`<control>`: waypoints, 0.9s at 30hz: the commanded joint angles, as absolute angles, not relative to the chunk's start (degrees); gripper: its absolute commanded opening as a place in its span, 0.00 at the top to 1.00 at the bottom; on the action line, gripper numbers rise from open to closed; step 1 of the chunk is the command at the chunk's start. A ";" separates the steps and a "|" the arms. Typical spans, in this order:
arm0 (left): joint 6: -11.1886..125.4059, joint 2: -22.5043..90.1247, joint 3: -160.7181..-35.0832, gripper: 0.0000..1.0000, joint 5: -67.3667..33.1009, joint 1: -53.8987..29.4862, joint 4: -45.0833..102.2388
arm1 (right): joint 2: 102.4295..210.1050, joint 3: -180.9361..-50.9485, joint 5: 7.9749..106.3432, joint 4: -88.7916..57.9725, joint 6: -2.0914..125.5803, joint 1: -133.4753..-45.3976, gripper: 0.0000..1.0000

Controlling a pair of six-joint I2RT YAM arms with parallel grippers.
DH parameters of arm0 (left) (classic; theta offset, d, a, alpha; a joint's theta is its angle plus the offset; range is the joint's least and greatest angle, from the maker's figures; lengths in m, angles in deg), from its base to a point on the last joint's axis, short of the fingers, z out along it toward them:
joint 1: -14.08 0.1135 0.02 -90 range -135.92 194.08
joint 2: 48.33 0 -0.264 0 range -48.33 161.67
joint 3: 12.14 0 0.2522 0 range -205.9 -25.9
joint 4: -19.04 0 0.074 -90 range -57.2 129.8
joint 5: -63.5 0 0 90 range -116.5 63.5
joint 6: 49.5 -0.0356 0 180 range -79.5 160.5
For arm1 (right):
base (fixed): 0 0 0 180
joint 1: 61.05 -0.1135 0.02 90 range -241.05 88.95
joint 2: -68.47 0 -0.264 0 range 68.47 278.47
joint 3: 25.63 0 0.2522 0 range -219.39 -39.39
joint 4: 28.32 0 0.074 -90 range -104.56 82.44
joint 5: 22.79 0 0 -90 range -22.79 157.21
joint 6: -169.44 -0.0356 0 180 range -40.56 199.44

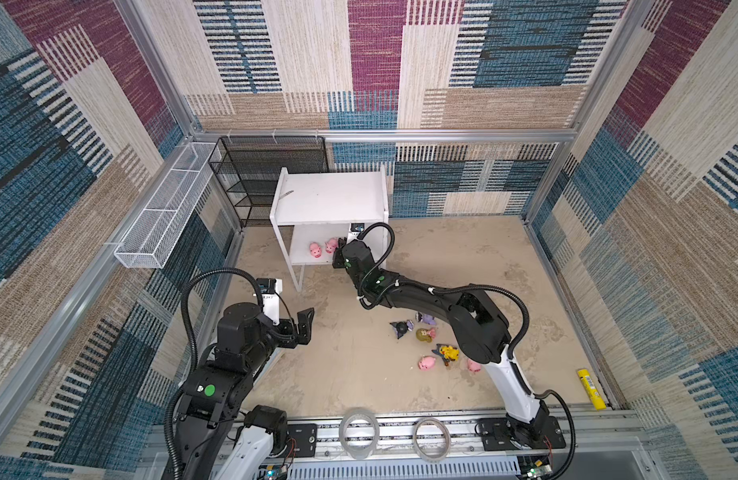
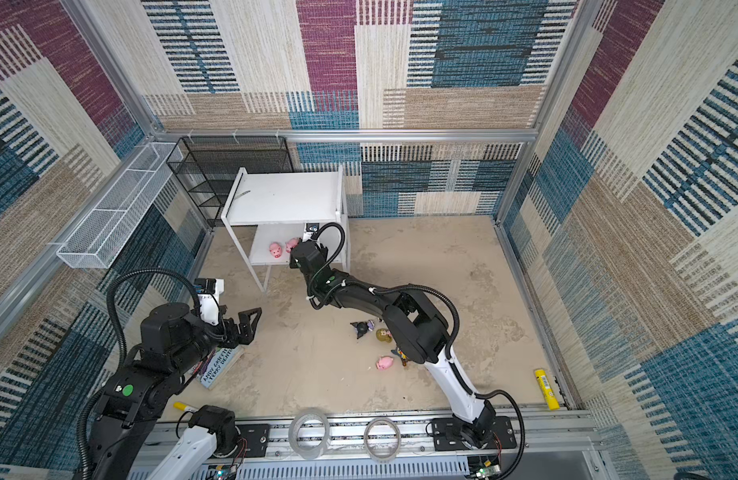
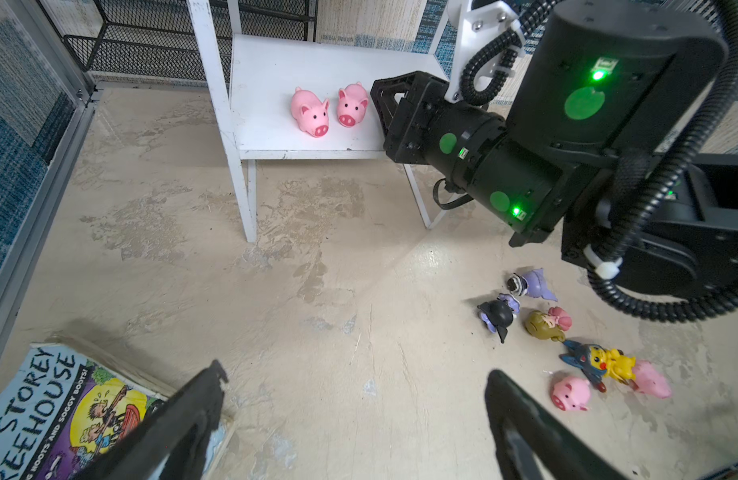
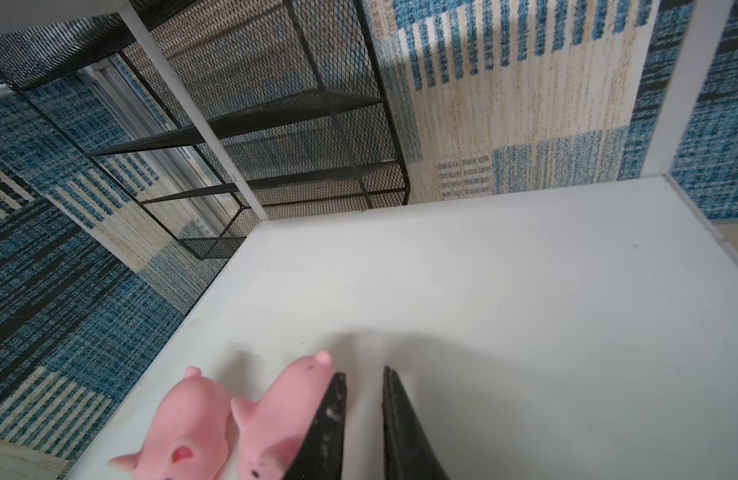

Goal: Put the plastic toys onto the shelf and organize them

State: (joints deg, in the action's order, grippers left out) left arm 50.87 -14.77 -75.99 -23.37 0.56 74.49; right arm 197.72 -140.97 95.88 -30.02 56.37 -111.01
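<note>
The left gripper hangs well above the floor at the near left beside a book, its jaws spread wide and empty. Further in stands the shelf, with two pigs side by side on its lower board, snouts toward the near side. The right gripper reaches onto that board from the right, jaws all but closed on nothing, one finger's outer face against the right-hand pig. The other six toys lie on the floor to the near right, under the right arm's elbow: two black-and-purple figures, a doll, a yellow figure and two pigs, mostly tipped over. They sit behind the right gripper, which probably must back out and turn. From the left gripper they lie straight to the right across bare floor.
</note>
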 commanded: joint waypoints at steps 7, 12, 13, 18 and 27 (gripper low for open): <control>50.08 -14.67 -75.88 0.01 -23.27 0.57 72.64 | 199.42 -143.46 93.78 -28.73 56.57 -109.43 0.80; 50.08 -14.52 -75.88 0.01 -23.29 0.63 72.62 | 199.76 -143.89 91.71 -29.53 58.11 -108.95 0.79; 50.08 -14.50 -75.90 0.01 -23.33 0.63 72.62 | 199.93 -144.11 90.70 -29.65 58.57 -108.87 0.80; 50.07 -14.50 -75.91 0.01 -23.37 0.63 72.62 | 201.23 -145.13 86.43 -30.67 60.72 -108.73 0.80; 50.17 -14.34 -75.92 0.01 -23.50 0.59 72.70 | 202.08 -145.36 82.47 -33.80 62.36 -108.85 0.79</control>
